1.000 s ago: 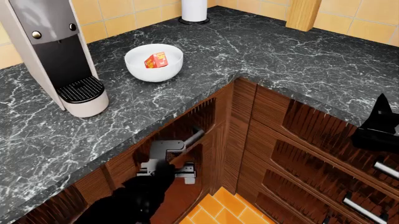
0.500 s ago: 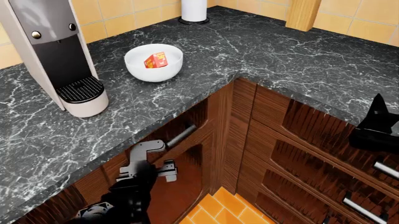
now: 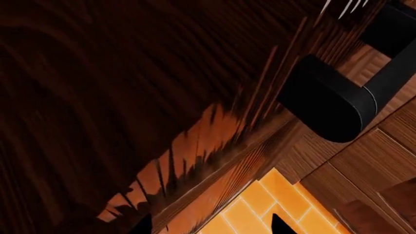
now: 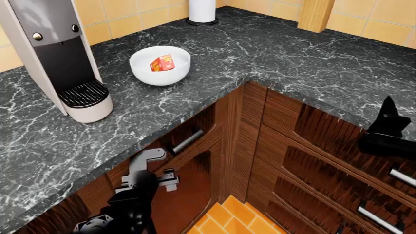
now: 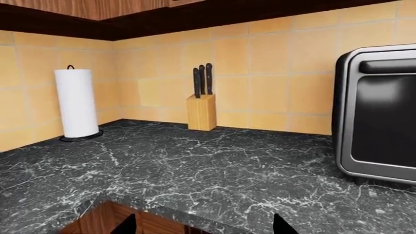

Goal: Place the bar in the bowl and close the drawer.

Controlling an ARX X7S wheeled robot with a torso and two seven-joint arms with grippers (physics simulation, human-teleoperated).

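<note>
Bar (image 4: 163, 63) sits in bowl (image 4: 160, 65). Drawer (image 4: 179, 161) looks heavy, rigid; I push flat on its front, left tool (image 4: 153, 178) width unclear.

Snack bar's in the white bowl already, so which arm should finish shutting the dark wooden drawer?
Left. The left gripper is right at the dark reddish-brown ribbed drawer, by its dark bar handle. The right gripper hangs far off beside the other cabinets.

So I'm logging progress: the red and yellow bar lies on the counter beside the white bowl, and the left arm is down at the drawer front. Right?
Not quite. The bar lies inside the bowl, not beside it, as the head view shows. The left arm is indeed down at the drawer front.
</note>
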